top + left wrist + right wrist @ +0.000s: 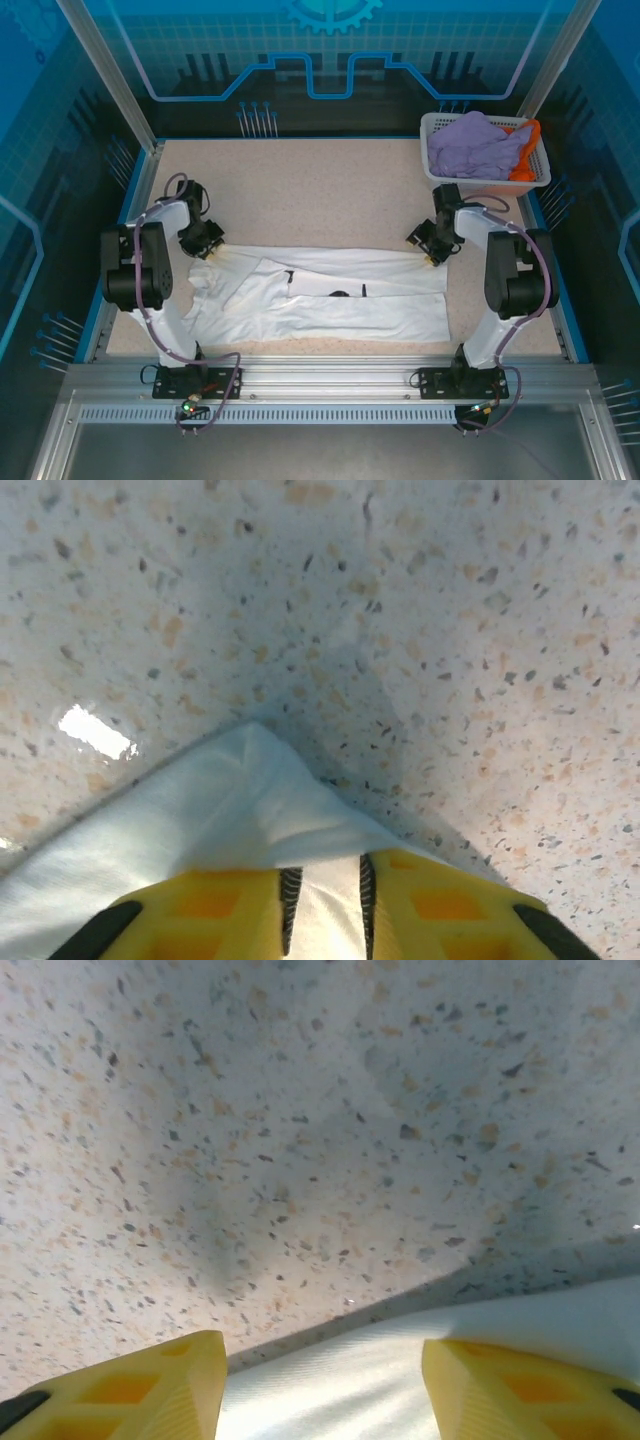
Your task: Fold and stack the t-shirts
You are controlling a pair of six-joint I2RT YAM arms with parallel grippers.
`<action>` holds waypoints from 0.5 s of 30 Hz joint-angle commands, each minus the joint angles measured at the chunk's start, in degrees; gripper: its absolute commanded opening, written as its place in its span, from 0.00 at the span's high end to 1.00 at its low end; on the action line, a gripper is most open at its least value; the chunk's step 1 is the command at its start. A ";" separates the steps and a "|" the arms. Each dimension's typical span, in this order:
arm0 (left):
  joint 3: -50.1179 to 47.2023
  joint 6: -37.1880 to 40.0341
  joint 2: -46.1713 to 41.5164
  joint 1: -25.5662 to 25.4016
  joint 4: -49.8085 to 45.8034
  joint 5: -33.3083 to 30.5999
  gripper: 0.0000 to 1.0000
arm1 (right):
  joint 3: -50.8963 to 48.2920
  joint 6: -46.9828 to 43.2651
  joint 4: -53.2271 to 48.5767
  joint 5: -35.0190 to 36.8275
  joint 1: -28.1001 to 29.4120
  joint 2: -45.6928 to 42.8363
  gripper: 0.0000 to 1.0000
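While the left gripper (323, 878) stood partly open at the far-left corner of the white shirt (330, 300) on the table (300, 185) and the right gripper (322, 1360) gaped above its far-right edge, we judged a one-sided pull would skew the fold.

Matt white woven cloth t-shirt (380, 265) on smooth, faintly glossy speckled table (300, 190); white plastic lattice basket (432, 150).

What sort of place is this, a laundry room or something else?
Probably a robotics lab work cell: aluminium frame rails surround a speckled table holding a white t-shirt, two robot arms are bolted at its near edge, and blue printed panels wall it in.
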 commanded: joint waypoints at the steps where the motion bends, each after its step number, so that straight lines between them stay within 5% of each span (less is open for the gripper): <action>1: 3.89 0.15 0.68 2.35 -0.98 0.50 0.62 | 3.22 -2.97 -0.28 2.11 -0.86 0.17 0.38; 4: 8.46 -0.10 -2.20 2.05 -2.70 2.99 0.54 | 4.99 -4.80 0.28 6.17 2.12 -4.70 0.29; 8: 11.96 1.12 -7.62 -0.62 -6.01 1.59 0.49 | 6.26 -8.80 3.67 7.25 9.44 -9.21 0.29; 11: 10.41 1.36 -11.03 -3.83 -8.18 0.50 0.49 | 8.36 -11.67 8.51 -0.35 17.62 -6.66 0.32; 15: 2.68 -1.12 -13.64 -8.19 -3.39 7.74 0.60 | 18.29 -14.98 10.47 -10.90 27.73 4.17 0.39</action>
